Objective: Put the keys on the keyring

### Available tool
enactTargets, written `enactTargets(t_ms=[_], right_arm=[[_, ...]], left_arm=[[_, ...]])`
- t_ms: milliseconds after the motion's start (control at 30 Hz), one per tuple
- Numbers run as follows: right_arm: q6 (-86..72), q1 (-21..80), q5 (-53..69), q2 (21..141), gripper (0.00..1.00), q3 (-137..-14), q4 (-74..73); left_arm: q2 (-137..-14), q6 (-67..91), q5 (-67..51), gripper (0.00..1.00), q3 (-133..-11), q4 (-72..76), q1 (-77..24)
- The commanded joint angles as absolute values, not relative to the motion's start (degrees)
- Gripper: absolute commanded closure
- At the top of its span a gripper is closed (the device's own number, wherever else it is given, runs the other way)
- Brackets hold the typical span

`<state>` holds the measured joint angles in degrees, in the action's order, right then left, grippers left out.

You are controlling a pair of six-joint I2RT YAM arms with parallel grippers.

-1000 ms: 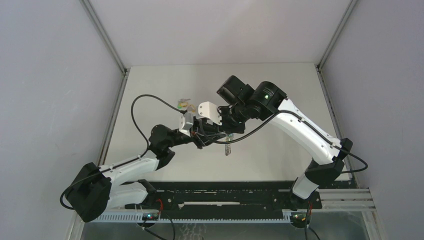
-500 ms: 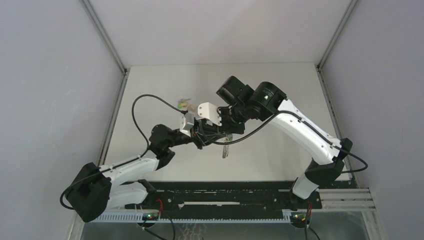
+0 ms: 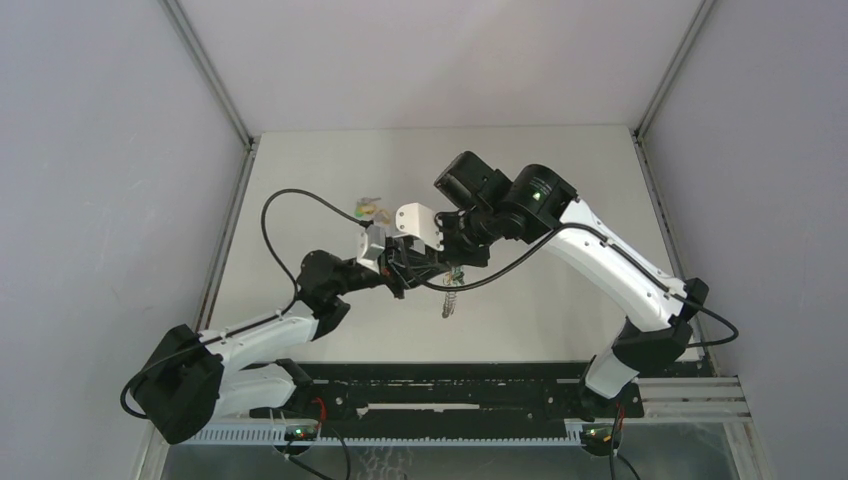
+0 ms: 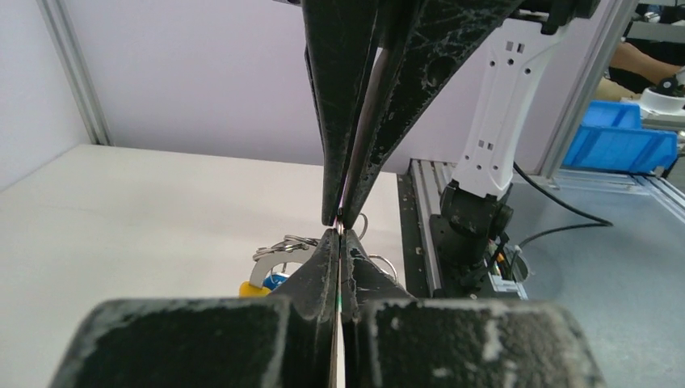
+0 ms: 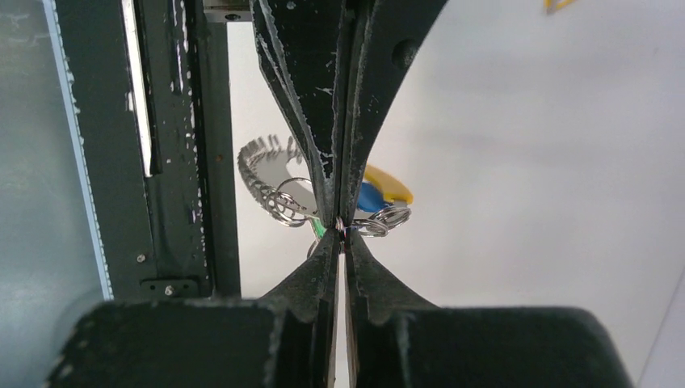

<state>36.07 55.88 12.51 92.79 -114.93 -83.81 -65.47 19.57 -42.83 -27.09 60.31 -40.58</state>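
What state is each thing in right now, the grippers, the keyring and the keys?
Left gripper: jaws shut.
Right gripper: jaws shut, tips meeting the left's, by the keyring.
Keyring: bunched with the blue key and yellow key.
Loose keys: lying on the table, apart.

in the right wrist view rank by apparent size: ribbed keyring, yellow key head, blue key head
Largest: ribbed keyring. Then yellow key head, then blue key head.
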Motion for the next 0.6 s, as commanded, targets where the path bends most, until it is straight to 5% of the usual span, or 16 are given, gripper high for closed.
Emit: enactTargets(t_ms=[0,300,567], right_arm=[[33.69,54.66,16.4,86.75,0.94,-112.72,-75.07],[27.27,45.33,28.09,65.6,0.73,-88.12,-46.76],[16.68,36.3,43.28,59.73,0.69,-77.61,-28.97]], left_arm=[[-64.62,24.39,-36.43,1.0,-26.45,73.99,-39.45],[-64.48,28.31,-35.64,1.0,-26.07,80.24,-38.5],[-63.03,28.21,-35.64,1.0,-27.04,80.24,-38.55]])
